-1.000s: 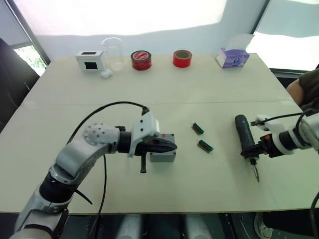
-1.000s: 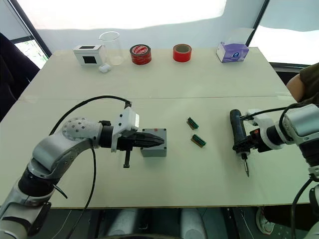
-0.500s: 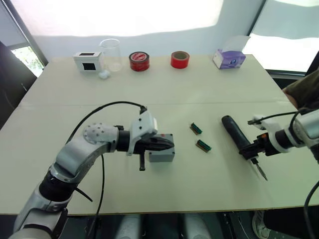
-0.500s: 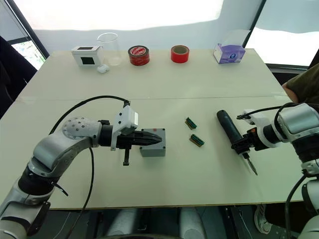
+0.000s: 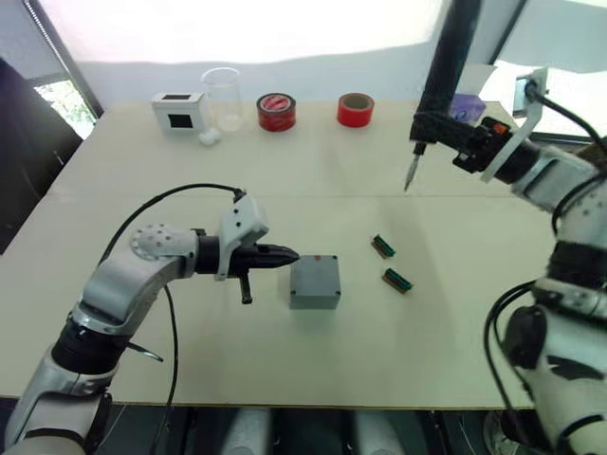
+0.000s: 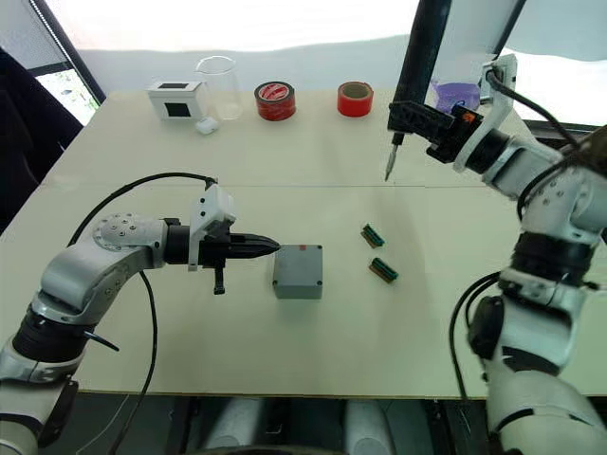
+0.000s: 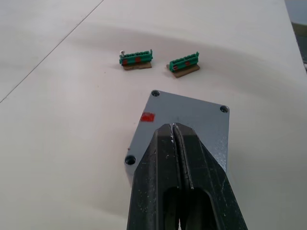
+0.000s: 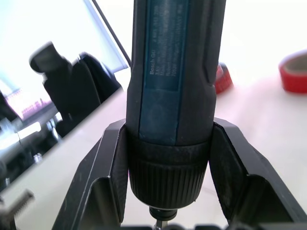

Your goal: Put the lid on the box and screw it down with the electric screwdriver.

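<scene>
The box [image 5: 314,282] sits near the middle of the table [image 5: 285,171] with the lid [image 7: 189,120] already on top, red mark on the lid's surface and screw holes visible in the corners. The left gripper [image 5: 285,254] hovers just beside the box's left edge, fingers pressed together with nothing between them. In the left wrist view its tip points over the lid.

The right gripper [image 5: 444,133] is up in the air over the far right part of the table, clamped on the electric screwdriver [image 5: 448,57], which stands roughly upright, bit down, well apart from the box.

Two small green pieces [image 5: 389,263] lie to the right of the box. Along the far edge: a white box [image 5: 178,111], a clear beaker [image 5: 220,96], two red tape rolls [image 5: 315,110] and a purple tissue box [image 6: 453,95].
</scene>
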You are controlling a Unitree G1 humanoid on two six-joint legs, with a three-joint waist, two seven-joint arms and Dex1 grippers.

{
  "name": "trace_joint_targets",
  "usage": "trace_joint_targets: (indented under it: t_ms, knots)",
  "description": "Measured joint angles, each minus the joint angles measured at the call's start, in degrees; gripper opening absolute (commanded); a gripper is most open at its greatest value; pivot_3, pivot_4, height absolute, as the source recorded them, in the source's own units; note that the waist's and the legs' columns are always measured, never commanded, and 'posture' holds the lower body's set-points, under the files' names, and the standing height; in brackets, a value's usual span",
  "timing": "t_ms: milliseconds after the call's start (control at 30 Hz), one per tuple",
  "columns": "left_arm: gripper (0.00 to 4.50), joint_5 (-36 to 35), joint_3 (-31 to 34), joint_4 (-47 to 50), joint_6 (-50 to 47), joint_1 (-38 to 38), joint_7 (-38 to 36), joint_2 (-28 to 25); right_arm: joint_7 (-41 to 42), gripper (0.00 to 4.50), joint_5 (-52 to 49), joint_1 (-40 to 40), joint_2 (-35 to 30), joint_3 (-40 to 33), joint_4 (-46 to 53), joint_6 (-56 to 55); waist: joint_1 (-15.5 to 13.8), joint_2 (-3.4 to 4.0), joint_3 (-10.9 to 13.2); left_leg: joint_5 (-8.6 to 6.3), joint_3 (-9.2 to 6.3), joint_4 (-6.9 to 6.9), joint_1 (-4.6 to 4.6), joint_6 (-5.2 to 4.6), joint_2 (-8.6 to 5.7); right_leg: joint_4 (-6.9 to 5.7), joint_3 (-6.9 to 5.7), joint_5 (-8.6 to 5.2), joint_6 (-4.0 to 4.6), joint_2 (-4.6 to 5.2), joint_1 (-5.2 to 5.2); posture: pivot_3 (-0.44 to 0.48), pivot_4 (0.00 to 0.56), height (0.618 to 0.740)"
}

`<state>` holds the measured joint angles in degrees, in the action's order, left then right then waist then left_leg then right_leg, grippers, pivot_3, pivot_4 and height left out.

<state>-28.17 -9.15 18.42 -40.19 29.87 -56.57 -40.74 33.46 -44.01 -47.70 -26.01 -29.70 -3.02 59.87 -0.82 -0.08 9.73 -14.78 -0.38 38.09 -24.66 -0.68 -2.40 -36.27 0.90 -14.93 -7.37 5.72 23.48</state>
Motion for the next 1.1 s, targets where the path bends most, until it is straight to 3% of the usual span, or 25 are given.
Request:
trace_joint_targets:
  t_ms: [167,367,567,1100]
  knots:
    - [0.00,0.1,0.4,-0.8,-0.3,0.3,-1.0,-1.3,-5.2,1.80,-6.6,8.7,10.2,1.9,15.5,-1.5,0.3,0.08,0.0,-0.01,0.02,-0.06,0.00,-0.03,0.03,-0.03,0.05,0.02,-0.04,-0.07,0.15,0.000,0.150,0.740]
    - [0.00,1.6,-1.7,-2.2,-0.4,1.4,-2.9,-1.6,-3.4,1.80,-2.9,18.5,11.2,13.5,25.7,-9.9,0.6,0.07,0.0,-0.11,0.04,-0.06,0.09,-0.21,0.07,-0.03,0.04,0.02,-0.04,-0.14,0.07,0.000,0.150,0.740]
    - [0.00,4.2,-4.8,-4.9,1.0,3.0,-3.1,0.9,-2.4,1.80,4.7,25.6,12.0,23.2,26.5,-19.3,0.7,0.07,0.0,-0.09,0.05,-0.02,0.13,-0.19,0.07,-0.05,0.05,0.02,-0.04,-0.15,0.06,0.000,0.150,0.740]
    - [0.00,10.8,-8.7,-9.5,6.2,4.0,-3.7,5.0,-3.6,1.80,14.5,28.6,12.4,30.1,24.7,-31.1,0.7,0.07,0.0,-0.05,0.04,-0.02,0.17,-0.12,0.09,-0.06,0.05,0.02,-0.04,-0.17,0.02,0.000,0.150,0.740]
